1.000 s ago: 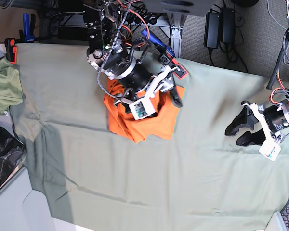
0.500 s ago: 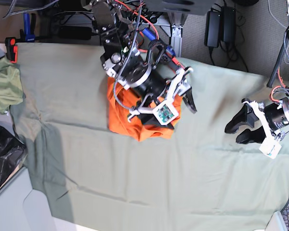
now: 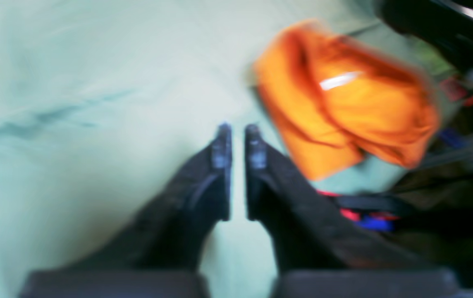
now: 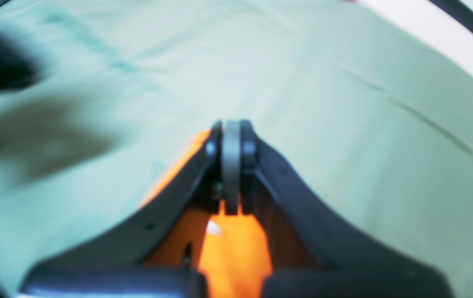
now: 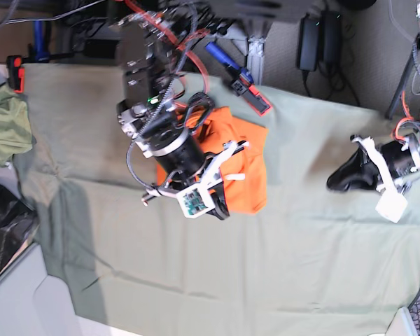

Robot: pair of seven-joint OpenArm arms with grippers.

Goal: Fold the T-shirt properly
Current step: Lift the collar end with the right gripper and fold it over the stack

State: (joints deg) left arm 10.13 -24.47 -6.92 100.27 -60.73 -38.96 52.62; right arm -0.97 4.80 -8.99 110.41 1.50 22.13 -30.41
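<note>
Green-draped desk [image 5: 301,266] bears crumpled plain orange T-shirt [image 5: 245,157], with small white label; left tool [image 3: 236,134] and right tool [image 4: 231,132] both closed, empty.

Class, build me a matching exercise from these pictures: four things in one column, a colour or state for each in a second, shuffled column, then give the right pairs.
Things:
1. T-shirt
2. table cloth
3. bunched garment
4. left end effector

Colour or state:
A. pale green, spread flat
B. shut, holding nothing
C. bright orange, in a folded bundle
D. olive green, at the table's edge

Pairs: 1-C, 2-A, 3-D, 4-B
</note>
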